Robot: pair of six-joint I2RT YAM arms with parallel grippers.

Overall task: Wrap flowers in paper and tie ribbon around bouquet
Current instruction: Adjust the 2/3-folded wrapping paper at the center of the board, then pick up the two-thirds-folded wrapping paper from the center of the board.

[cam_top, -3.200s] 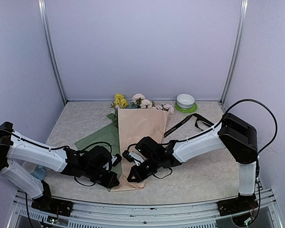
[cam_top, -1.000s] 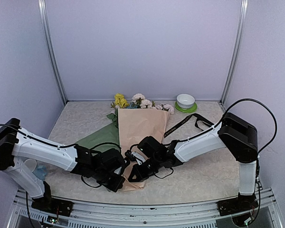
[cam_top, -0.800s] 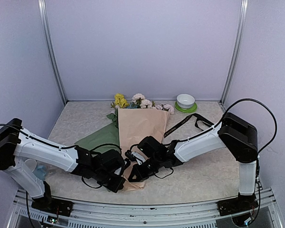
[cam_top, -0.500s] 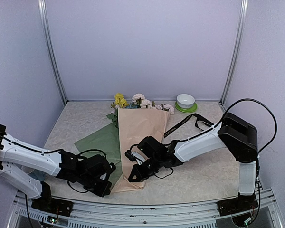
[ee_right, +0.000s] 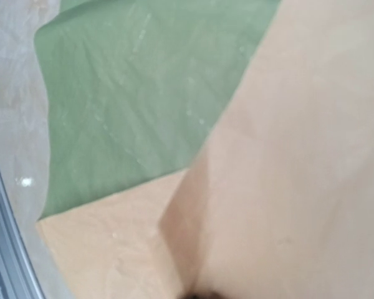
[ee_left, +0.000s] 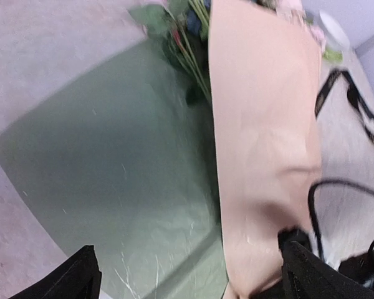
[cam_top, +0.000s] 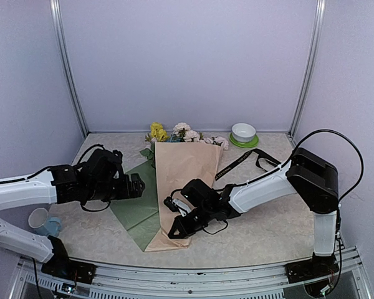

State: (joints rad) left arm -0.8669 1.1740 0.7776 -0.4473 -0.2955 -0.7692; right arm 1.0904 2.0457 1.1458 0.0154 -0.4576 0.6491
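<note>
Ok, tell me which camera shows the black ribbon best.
The top external view: the ribbon lies almost wholly in sight, right of the peach paper. The left wrist view catches only a blurred stretch of ribbon; the right wrist view shows only paper.

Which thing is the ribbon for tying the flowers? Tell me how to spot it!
Find the big peach-tan paper lying in the middle of the table. Just to its right, in front of the white bowl, the ribbon lies loose on the tabletop. It is a flat, thin black strip with a loop, not round like the robot's black cables.
</note>
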